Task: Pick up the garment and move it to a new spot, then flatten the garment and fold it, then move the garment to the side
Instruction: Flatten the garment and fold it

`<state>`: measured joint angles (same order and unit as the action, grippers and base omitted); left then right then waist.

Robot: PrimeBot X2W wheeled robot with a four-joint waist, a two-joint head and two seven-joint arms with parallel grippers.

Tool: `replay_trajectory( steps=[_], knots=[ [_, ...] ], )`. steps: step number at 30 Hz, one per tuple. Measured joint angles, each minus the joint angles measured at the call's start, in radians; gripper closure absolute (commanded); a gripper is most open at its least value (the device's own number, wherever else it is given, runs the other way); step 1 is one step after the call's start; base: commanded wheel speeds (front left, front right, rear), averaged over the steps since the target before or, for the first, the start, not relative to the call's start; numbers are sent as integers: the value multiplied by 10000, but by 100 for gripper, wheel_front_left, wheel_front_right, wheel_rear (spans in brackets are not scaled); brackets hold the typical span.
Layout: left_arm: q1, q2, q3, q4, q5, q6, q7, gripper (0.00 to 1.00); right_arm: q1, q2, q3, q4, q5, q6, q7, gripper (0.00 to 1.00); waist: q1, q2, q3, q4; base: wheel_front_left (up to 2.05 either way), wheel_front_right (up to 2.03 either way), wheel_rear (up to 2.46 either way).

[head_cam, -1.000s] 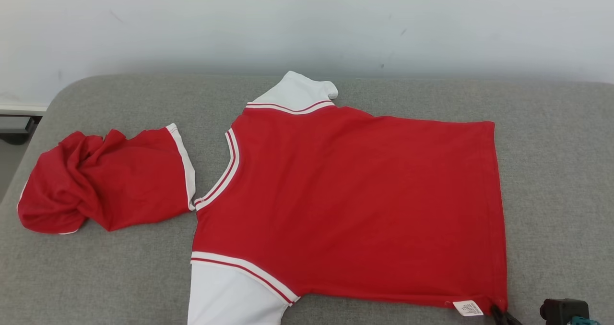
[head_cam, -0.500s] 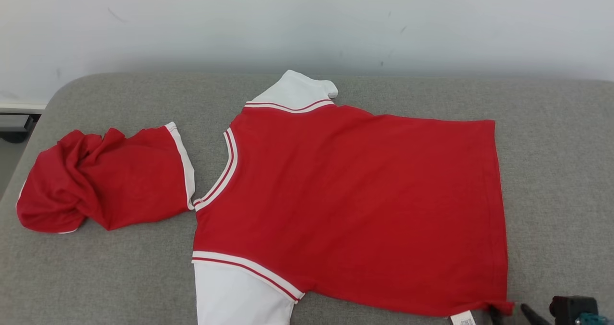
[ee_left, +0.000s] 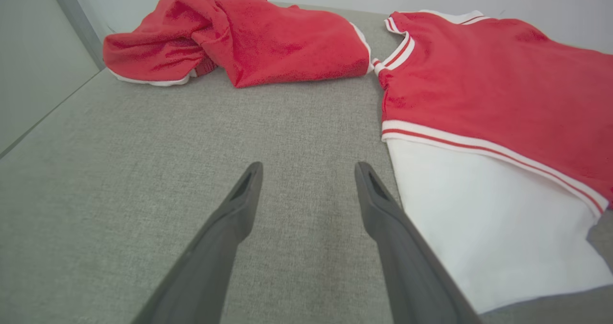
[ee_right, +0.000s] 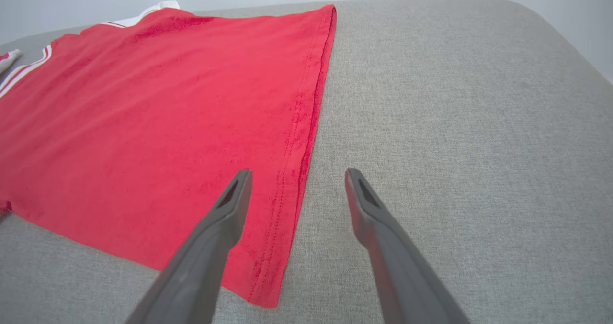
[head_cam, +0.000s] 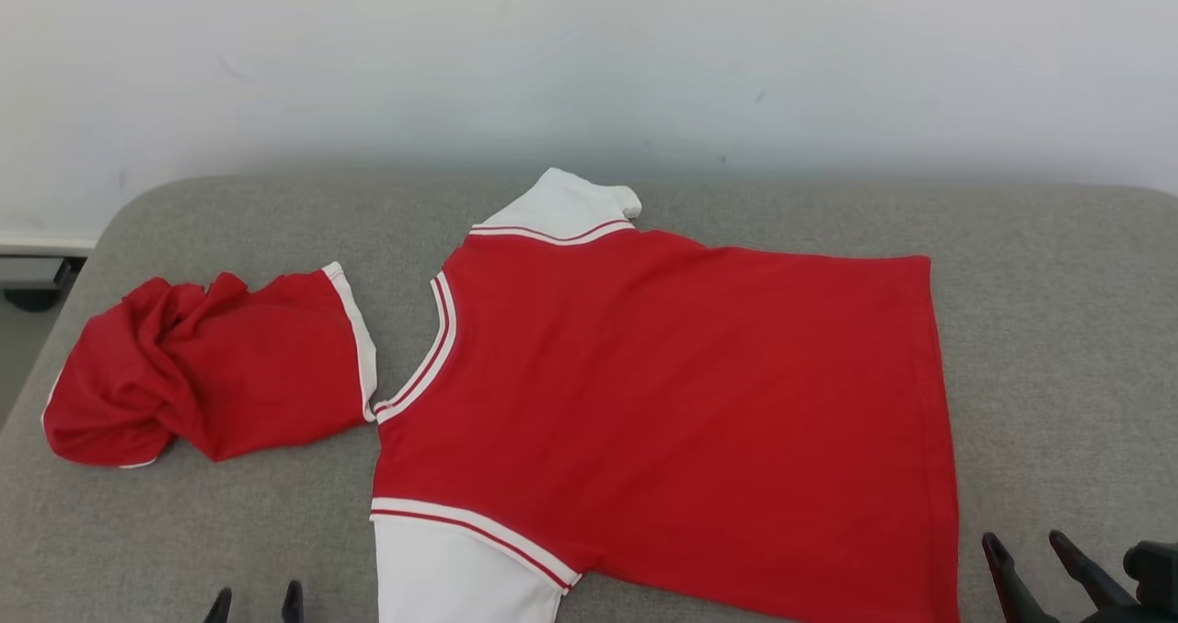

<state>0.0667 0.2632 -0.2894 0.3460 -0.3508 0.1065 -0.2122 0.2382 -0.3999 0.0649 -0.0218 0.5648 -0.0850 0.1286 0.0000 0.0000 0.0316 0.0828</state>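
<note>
Bright, even, soft light; sharp focus.

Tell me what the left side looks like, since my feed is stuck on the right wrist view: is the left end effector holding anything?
Observer: No. The left end effector is open and empty, with bare grey cushion between its fingers, beside the white sleeve of the red shirt.
Operator: Anything else lying out there?
Observer: Yes, a crumpled red garment lies at the left of the head view, close to the shirt's collar.
</note>
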Motion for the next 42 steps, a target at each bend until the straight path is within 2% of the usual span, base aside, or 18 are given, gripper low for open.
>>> replay_trajectory(
  steps=[3,8,11,15,21,31,42],
  knots=[
    [-260,-48,12,-464,50,2,-94,0,-36,73,-31,-403,42,0,-159,0,0,0,-206,-75,0,0,0],
    [-514,-173,-209,-1275,157,2,-102,0,-484,608,81,-729,357,73,-445,0,0,0,-537,-248,0,0,0],
    [-562,-155,-268,-1569,165,-6,-98,0,-958,938,198,-759,533,148,-598,0,0,0,-675,-380,0,0,0],
    [-834,-113,-493,-1954,247,-111,119,0,-1206,1271,4,-673,606,79,-947,0,-1,0,-800,-508,0,0,0],
    [-1365,15,-410,-2150,242,-178,596,0,-1788,1415,-265,-309,585,-73,-1306,0,0,0,-879,-558,0,0,0],
    [-1288,209,-255,-2184,81,-100,1498,0,-1857,1308,-305,280,376,-119,-1388,0,0,0,-885,-636,0,0,0],
    [-1094,272,-316,-2410,81,-98,2033,0,-1858,1264,-176,533,207,-119,-1463,0,0,0,-788,-665,0,0,0]
  ],
)
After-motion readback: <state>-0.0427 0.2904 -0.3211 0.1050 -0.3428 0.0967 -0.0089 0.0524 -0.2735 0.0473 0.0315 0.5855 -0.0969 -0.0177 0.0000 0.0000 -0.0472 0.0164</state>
